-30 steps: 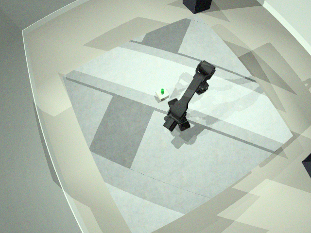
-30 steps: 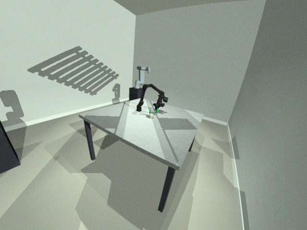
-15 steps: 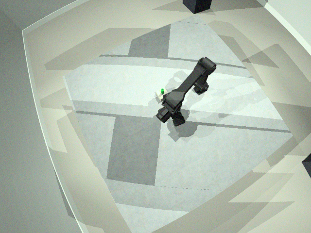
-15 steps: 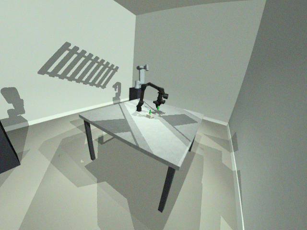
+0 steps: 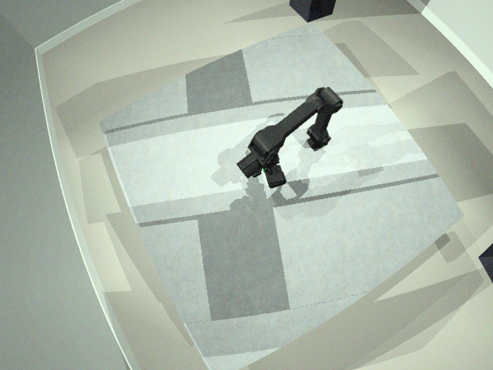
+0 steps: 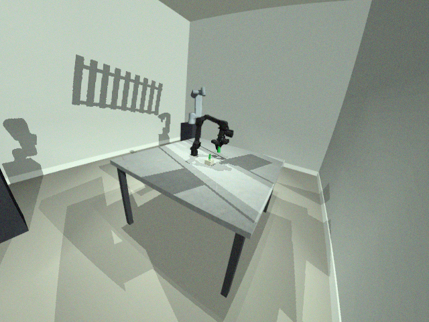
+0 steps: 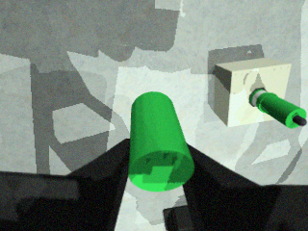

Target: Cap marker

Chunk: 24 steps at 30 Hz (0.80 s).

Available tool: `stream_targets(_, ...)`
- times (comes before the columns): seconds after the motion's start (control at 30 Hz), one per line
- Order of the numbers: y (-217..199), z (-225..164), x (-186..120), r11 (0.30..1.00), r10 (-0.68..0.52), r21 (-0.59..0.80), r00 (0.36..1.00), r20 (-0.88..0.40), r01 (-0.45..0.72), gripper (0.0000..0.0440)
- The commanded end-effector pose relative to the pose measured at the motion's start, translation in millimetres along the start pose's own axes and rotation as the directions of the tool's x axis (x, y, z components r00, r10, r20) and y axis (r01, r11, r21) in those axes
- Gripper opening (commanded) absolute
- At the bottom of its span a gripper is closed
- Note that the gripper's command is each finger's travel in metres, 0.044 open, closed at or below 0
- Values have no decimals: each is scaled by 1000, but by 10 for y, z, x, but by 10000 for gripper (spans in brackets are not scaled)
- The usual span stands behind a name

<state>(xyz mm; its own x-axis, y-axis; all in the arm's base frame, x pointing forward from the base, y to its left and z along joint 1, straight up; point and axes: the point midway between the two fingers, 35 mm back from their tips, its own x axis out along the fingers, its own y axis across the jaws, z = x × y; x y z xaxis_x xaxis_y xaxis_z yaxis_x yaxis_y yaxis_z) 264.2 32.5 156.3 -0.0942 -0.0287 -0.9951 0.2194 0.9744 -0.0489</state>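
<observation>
The green cap (image 7: 156, 120) (image 6: 218, 149) is held upright between the fingers of my gripper (image 7: 154, 146) (image 6: 218, 146), which is shut on it and holds it above the table. The green marker (image 7: 279, 109) (image 6: 209, 157) stands upright, dark tip up and bare, in the cream holder block (image 7: 222, 93) (image 6: 208, 162). In the wrist view, marker and block are to the right of the cap, clearly apart from it. In the top view the arm hides the block and marker; a tiny green speck shows by the gripper, and I cannot tell which thing it is.
The grey table (image 5: 338, 247) (image 6: 221, 204) carries the black arm's base (image 5: 318, 138) (image 6: 194, 151). Shadow bands cross its top. Beyond the table, a pale robot arm (image 6: 198, 105) stands on a dark pedestal (image 6: 187, 131).
</observation>
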Motion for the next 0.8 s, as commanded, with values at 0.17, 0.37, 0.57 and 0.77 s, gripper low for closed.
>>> stream_targets(0.17, -241, -8, -97, 999, 13, 43, 1000, -6, -13, 12)
stream_targets(0.37, -442, -10, -132, 996, 19, 85, 1000, -11, -18, 0)
stream_targets(0.57, -654, -4, -160, 991, 27, 130, 1000, -10, -25, 0)
stream_targets(0.77, -863, -1, -179, 984, 33, 177, 999, -8, -31, 0)
